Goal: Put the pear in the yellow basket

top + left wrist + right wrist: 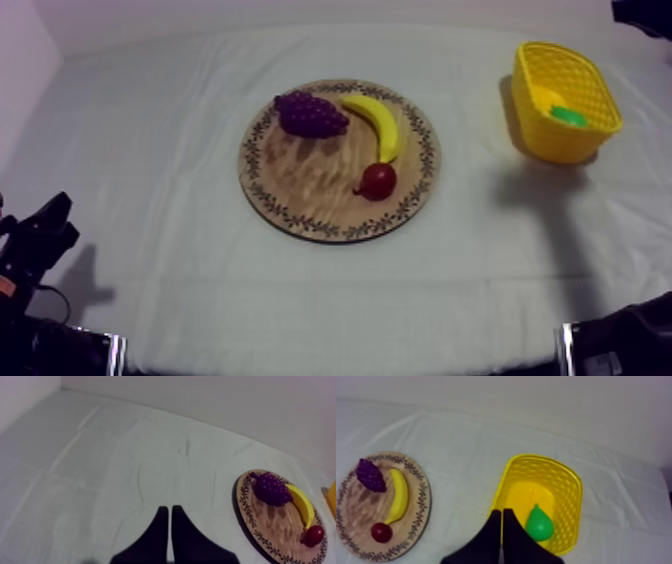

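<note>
The pear [539, 524] lies inside the yellow basket [571, 483], toward 2 o'clock on the tabletop [150, 150]. The wooden board [300, 190] carries the grapes [310, 114] at 11 o'clock, the banana [380, 125] at 1 and the small red fruit [378, 181] at 4. Left jaws and right jaws are each pressed together, empty.

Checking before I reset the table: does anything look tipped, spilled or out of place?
Nothing stands out. The pear lies inside the basket; the grapes, banana and small red fruit rest on the board, none spilled onto the cloth.
</note>
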